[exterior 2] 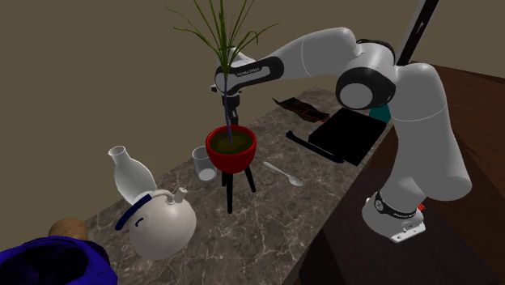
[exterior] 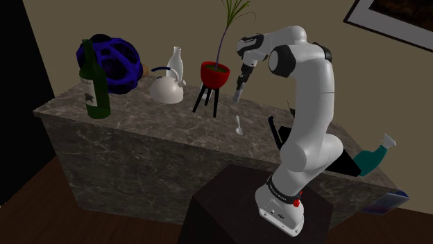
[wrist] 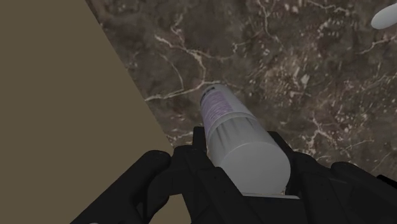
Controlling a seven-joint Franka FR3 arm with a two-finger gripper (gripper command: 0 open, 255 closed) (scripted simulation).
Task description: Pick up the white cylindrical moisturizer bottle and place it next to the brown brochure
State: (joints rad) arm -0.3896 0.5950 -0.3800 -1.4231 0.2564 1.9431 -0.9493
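The countertop (exterior: 159,121) looks like smooth dark brown stone with pale veins. The moisturizer bottle (wrist: 222,114) is smooth, matt grey-white, with a lilac-tinted label. The gripper (wrist: 239,145) is matt black. The green bottle (exterior: 95,86) shines like glass; the kettle (exterior: 166,90) is smooth, faintly glossy white

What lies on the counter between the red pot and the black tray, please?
A white spoon lies there, touching neither pot nor tray, as the second exterior view shows.
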